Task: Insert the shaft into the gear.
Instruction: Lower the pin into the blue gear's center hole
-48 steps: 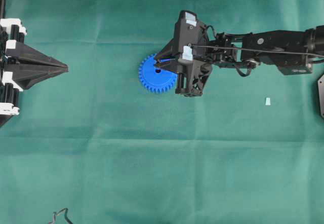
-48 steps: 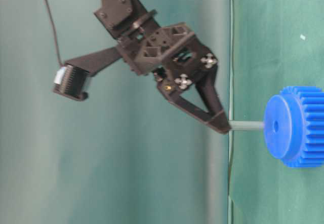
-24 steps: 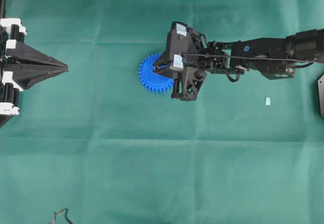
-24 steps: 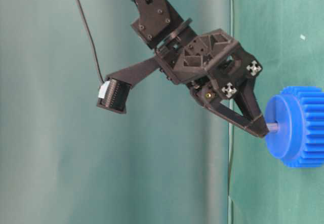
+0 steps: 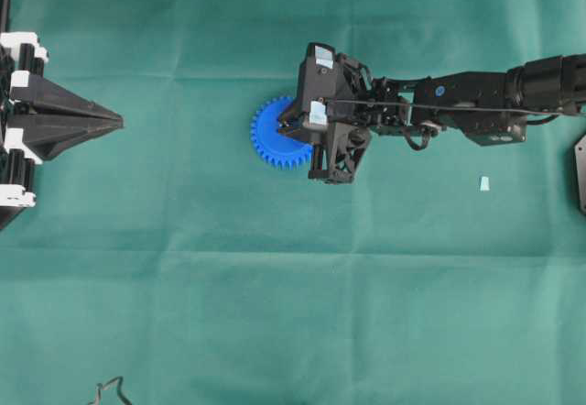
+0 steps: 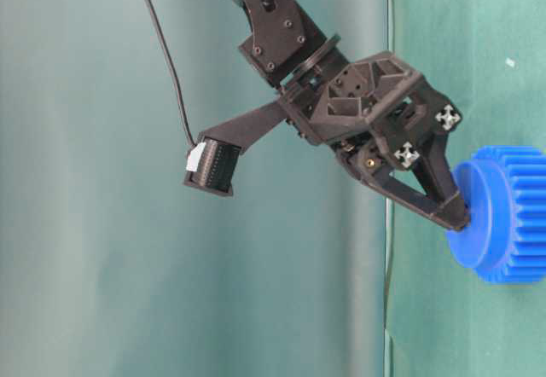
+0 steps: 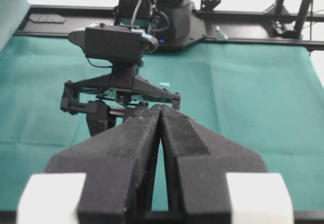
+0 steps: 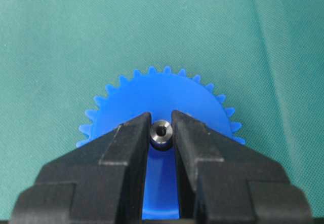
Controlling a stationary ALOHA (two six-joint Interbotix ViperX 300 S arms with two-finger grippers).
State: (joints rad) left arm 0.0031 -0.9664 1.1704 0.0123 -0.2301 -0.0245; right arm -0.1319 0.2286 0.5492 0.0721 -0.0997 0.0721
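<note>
The bright blue gear (image 5: 268, 130) lies flat on the green cloth, its toothed rim showing round my right gripper (image 5: 287, 128). That gripper is shut on the shaft (image 8: 162, 131), a silvery pin seen end-on between the black fingertips, right over the gear (image 8: 157, 95) hub. From table level the right gripper (image 6: 461, 218) has its tips against the top of the gear (image 6: 508, 223) hub, and the pin's length is hidden. My left gripper (image 5: 117, 124) rests far off at the left edge, tips together. In its own view the left gripper (image 7: 161, 108) holds nothing.
A small pale scrap (image 5: 483, 183) lies on the cloth to the right of the gear, below the right arm (image 5: 476, 103). A thin cable end (image 5: 110, 388) shows at the bottom left. The cloth has shallow creases.
My right gripper has come down onto the gear. The stretch of shaft that showed between its tips and the hub has shrunk to nothing. The left arm has not moved.
</note>
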